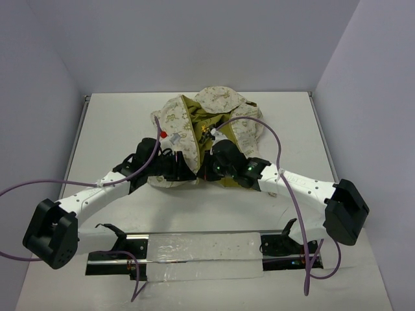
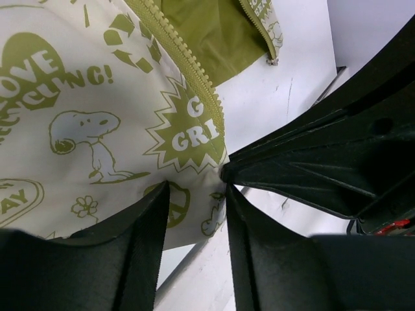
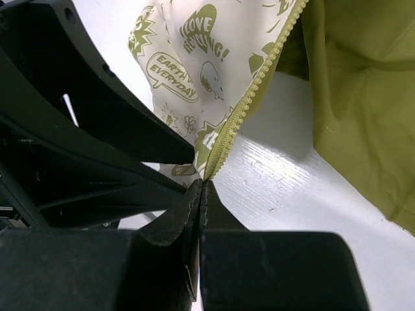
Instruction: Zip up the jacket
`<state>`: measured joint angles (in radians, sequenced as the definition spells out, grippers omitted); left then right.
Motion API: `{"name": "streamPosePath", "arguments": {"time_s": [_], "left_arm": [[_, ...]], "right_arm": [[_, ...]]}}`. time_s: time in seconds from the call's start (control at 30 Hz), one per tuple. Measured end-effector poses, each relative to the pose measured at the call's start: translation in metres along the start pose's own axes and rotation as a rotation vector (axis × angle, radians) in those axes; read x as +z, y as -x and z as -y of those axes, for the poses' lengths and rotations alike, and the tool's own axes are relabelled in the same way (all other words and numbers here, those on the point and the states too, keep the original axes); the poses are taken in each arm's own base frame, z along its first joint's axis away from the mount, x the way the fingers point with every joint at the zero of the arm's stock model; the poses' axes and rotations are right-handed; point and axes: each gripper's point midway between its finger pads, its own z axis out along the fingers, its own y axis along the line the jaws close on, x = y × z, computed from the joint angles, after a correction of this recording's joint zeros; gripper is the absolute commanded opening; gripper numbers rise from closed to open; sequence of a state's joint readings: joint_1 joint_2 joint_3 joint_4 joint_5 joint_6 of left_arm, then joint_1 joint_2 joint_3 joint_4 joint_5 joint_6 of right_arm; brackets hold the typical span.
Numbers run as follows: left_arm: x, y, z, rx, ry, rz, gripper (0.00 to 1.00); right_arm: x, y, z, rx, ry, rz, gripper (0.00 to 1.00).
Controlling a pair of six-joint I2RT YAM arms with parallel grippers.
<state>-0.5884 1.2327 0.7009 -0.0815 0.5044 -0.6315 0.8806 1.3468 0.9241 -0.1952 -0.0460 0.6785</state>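
The jacket [image 1: 214,123] lies open on the white table, cream printed panels spread and olive lining up. Both grippers meet at its near hem. My right gripper [image 1: 204,170] is shut on the bottom end of the olive zipper edge [image 3: 259,84]; in the right wrist view the teeth run straight into its closed tips [image 3: 203,188]. My left gripper [image 1: 188,172] is open. In the left wrist view its fingertips [image 2: 194,194] straddle the hem corner of the cream panel [image 2: 97,116], with bare table showing between the fingers. The same zipper edge [image 2: 185,65] runs up that panel.
The right gripper's black body [image 2: 324,162] sits close against the left fingers. A shiny clamp bar with clear film [image 1: 194,249] lies along the table's near edge. Purple cables [image 1: 275,139] loop over both arms. Grey walls enclose the table on three sides.
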Motion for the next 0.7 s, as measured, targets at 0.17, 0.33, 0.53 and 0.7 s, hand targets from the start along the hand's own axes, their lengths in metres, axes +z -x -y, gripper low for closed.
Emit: {"name": "streamPosePath", "arguments": {"time_s": [0.17, 0.33, 0.53, 0.7], "left_arm": [[0.0014, 0.0003, -0.0003, 0.004, -0.008, 0.010, 0.43], [0.0021, -0.0002, 0.0009, 0.000, -0.021, 0.013, 0.39], [0.0019, -0.0014, 0.0031, 0.008, -0.033, 0.007, 0.54], [0.0020, -0.0034, 0.0051, 0.020, -0.041, 0.000, 0.49]], "right_arm": [[-0.0002, -0.0013, 0.0012, 0.000, -0.006, -0.006, 0.00], [0.0023, -0.0023, 0.0014, 0.003, -0.008, -0.014, 0.00], [0.0074, -0.0052, 0.0029, 0.006, -0.016, -0.030, 0.00], [0.0069, -0.0037, 0.0024, 0.009, -0.021, -0.030, 0.00]]}}
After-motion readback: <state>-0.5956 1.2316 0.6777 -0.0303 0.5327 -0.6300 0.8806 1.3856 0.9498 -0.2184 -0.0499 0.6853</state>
